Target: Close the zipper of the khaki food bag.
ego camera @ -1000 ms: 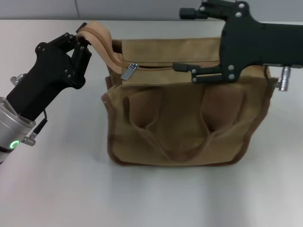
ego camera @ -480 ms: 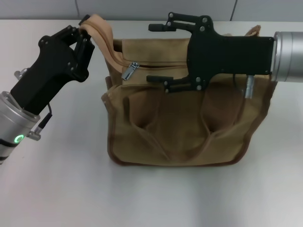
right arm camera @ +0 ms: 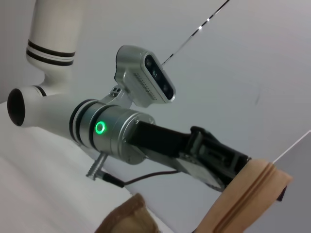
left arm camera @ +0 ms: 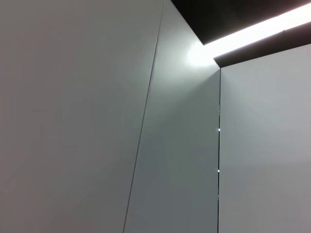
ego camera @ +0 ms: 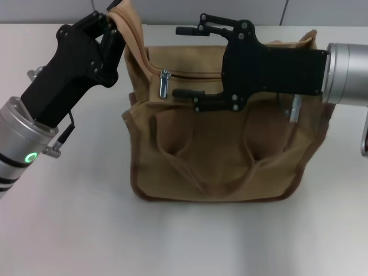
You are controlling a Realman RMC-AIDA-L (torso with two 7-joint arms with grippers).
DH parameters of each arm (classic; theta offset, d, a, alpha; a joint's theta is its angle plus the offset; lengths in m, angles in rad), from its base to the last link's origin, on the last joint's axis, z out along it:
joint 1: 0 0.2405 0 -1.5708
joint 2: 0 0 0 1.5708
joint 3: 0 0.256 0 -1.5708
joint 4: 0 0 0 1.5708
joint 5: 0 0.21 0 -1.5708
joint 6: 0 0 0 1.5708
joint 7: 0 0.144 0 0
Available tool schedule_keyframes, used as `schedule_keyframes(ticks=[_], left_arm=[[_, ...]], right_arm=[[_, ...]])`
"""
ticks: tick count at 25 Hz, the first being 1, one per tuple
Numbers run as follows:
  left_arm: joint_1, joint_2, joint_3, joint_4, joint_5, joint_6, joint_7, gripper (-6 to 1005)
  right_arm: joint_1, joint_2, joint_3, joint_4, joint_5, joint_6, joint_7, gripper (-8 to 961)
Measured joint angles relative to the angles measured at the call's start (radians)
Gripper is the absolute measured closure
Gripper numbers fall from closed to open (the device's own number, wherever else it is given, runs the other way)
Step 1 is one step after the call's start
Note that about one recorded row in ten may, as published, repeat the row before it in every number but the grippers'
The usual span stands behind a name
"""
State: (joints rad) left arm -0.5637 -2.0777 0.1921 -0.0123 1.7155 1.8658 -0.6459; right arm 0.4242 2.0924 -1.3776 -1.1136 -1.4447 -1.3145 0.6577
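Left gripper (ego camera: pixel 109 26) pinches the end of the zipper band at 11 o'clock, tensioning the khaki food bag (ego camera: pixel 224 149); right gripper (ego camera: pixel 187 60), jaws apart, sits just 3 o'clock of the pull tab (ego camera: pixel 164 85) on the zipper (ego camera: pixel 190 75). Left wrist: only wall. Right wrist: left gripper (right arm camera: pixel 228 167) clamped on zipper band.

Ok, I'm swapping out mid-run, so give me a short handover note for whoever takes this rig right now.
Left claw: shut on the end of the zipper band, holding it up at the bag's left end.
Right claw: open, reaching over the bag top from the right, fingers either side of the zipper line, not yet on the pull tab.
Khaki food bag: on the white table, handle strap lying on its front.
Done: zipper band held, right claw lined up.
Left: grip the tab and drag it along the zipper to close it.
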Motion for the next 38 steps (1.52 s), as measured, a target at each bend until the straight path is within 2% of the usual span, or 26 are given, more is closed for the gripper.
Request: schedule_keyframes(ticks=[14, 26, 31, 35, 38], left_arm=[[-0.049, 0.002, -0.019, 0.011, -0.001, -0.002, -0.026, 958], [-0.065, 0.001, -0.020, 0.011, 0.004, -0.027, -0.018, 957], [-0.071, 0.001, -0.020, 0.012, 0.004, -0.042, -0.017, 957], [-0.075, 0.001, -0.020, 0.012, 0.005, -0.051, -0.017, 957], [-0.079, 0.000, -0.019, 0.012, 0.006, -0.056, -0.017, 958]], right_arm=[[-0.027, 0.000, -0.011, 0.076, 0.121, 0.024, -0.088, 151], [-0.033, -0.002, -0.026, 0.221, 0.341, 0.015, -0.046, 150], [-0.039, -0.011, -0.010, 0.210, 0.373, -0.021, 0.224, 150], [-0.020, -0.026, 0.025, 0.143, 0.270, -0.093, 0.640, 150], [0.000, -0.028, 0.087, 0.102, 0.178, -0.162, 0.915, 150]])
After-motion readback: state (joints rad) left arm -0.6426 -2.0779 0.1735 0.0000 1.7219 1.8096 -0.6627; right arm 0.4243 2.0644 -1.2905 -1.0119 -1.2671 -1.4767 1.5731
